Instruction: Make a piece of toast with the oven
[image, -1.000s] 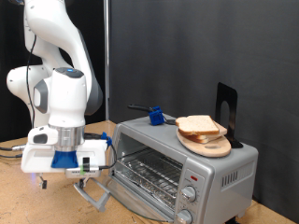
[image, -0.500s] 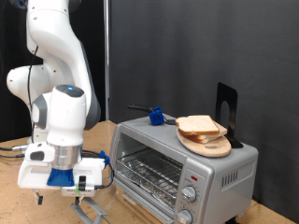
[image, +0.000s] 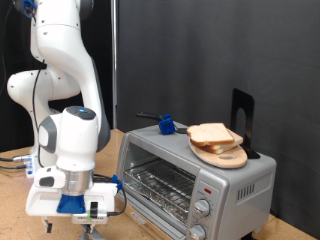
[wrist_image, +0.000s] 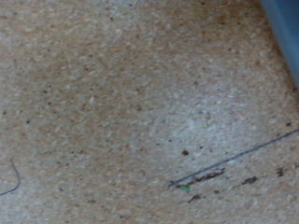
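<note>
The silver oven (image: 205, 178) stands on the wooden table at the exterior view's right. Its front is open, so the wire rack (image: 160, 184) inside shows. Two knobs (image: 203, 209) sit at its lower right corner. On the oven's roof, a round wooden plate (image: 222, 154) carries stacked slices of pale bread, the piece of toast (image: 213, 134) among them. My gripper (image: 90, 228) hangs low in front of the oven's opening, at the picture's bottom edge, and its fingertips are still in view there. The wrist view shows only blurred tabletop (wrist_image: 121, 112), with no fingers.
A black-handled tool (image: 166, 124) with a blue block on it and a black upright stand (image: 242, 112) also rest on the oven's roof. A black curtain closes off the back. Cables (image: 14, 160) trail on the table at the exterior view's left. A grey-blue edge (wrist_image: 283, 28) crosses a corner of the wrist view.
The hand has sunk lower, towards the picture's bottom edge. The metal bar seen below the fingers earlier has dropped almost out of frame.
</note>
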